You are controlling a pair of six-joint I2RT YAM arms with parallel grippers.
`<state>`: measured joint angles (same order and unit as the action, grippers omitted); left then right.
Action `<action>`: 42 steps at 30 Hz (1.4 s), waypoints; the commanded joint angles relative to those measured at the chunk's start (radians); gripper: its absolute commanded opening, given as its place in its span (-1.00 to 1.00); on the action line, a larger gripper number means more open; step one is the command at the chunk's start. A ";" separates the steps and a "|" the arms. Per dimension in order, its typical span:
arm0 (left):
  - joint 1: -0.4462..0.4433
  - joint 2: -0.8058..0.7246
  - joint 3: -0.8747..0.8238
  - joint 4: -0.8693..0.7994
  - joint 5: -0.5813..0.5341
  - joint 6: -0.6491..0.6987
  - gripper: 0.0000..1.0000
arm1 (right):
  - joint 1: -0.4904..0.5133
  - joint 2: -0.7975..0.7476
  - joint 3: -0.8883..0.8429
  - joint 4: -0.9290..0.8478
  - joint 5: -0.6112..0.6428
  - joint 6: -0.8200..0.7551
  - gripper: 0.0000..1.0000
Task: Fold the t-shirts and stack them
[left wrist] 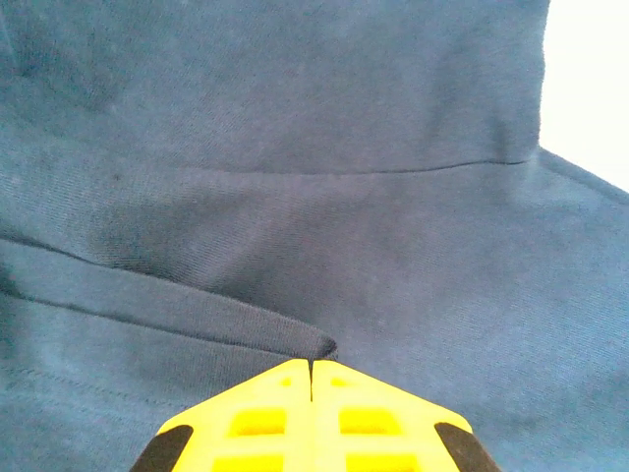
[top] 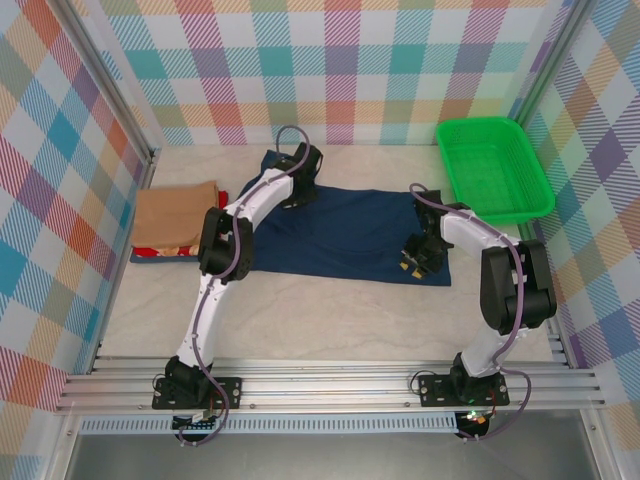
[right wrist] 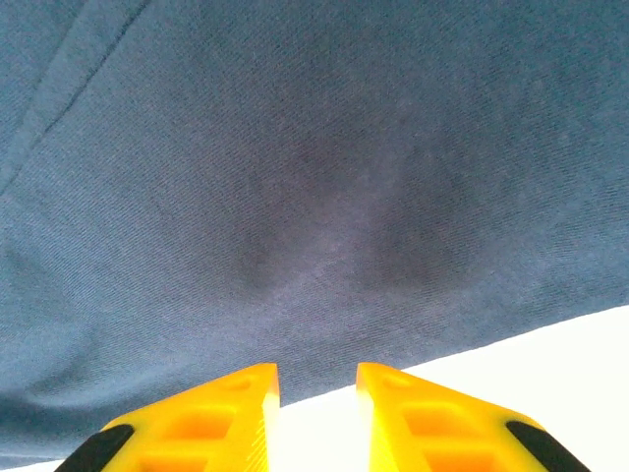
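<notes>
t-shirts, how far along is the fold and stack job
Done: a folded stack sits at the left, tan shirt on top, red and blue edges under it. In hand: the navy shirt lies spread; the left gripper is shut on a pinch of its cloth, the right gripper is open at its near right edge. Left: fold the navy shirt and add it to the stack.

Navy t-shirt [top: 350,232] (on the table)
</notes>
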<state>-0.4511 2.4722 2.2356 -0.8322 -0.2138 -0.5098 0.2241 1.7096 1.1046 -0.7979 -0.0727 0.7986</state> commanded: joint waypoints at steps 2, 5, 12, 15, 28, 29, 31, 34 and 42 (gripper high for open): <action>-0.029 -0.070 0.018 0.021 -0.013 0.050 -1.00 | 0.009 0.013 0.011 0.002 -0.013 -0.007 -0.46; -0.043 -0.074 0.021 0.031 -0.019 0.067 -1.00 | 0.009 0.015 0.012 -0.002 -0.013 -0.007 -0.46; -0.051 -0.034 0.035 0.039 -0.001 0.085 -1.00 | 0.009 0.019 0.014 -0.003 -0.024 -0.012 -0.46; -0.051 -0.018 0.036 0.050 0.010 0.089 -1.00 | 0.009 0.018 0.017 -0.009 -0.024 -0.015 -0.46; -0.061 0.016 0.034 0.070 0.087 0.099 -0.50 | 0.009 0.022 0.027 -0.022 -0.027 -0.024 -0.44; -0.060 0.011 0.032 0.056 0.069 0.098 -0.21 | 0.009 0.024 0.026 -0.022 -0.030 -0.025 -0.42; -0.058 -0.005 0.030 0.026 0.029 0.091 0.16 | 0.009 0.026 0.026 -0.020 -0.031 -0.025 -0.41; -0.036 -0.051 0.037 -0.024 -0.009 0.068 0.22 | 0.009 0.024 0.024 -0.026 -0.026 -0.025 -0.41; 0.131 -0.371 -0.286 -0.067 0.054 -0.068 0.22 | -0.091 -0.053 -0.024 -0.009 0.016 -0.052 -0.37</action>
<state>-0.4091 2.2822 2.0560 -0.8471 -0.1741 -0.4953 0.1875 1.7081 1.1023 -0.7994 -0.0792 0.7712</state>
